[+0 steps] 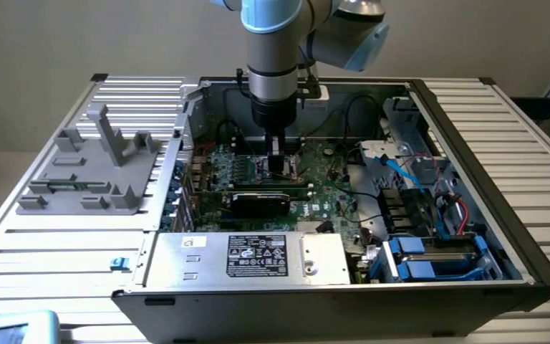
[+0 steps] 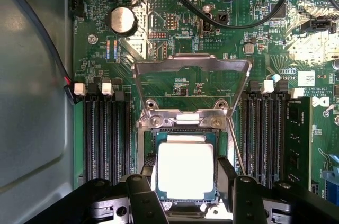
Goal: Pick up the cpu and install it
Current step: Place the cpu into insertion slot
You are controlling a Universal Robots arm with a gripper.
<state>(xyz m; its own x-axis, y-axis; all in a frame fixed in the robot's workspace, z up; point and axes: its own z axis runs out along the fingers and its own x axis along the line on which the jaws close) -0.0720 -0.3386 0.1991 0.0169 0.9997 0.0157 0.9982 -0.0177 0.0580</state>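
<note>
Looking down from the wrist, we see the cpu [image 2: 185, 170] as a small flat square. Its pale silver-grey lid glares bright and is bordered by a thin green board edge. The gripper [image 2: 188, 167] has its two black fingers [image 2: 226, 173] pressed against opposite sides of the cpu, so the jaws are clamped on it. The cpu lies directly over the socket [image 2: 183, 120], whose metal frame [image 2: 190, 64] stands hinged open; whether it is seated we cannot tell. In the exterior view the arm [image 1: 273, 64] reaches down into the open computer case [image 1: 466, 143].
</note>
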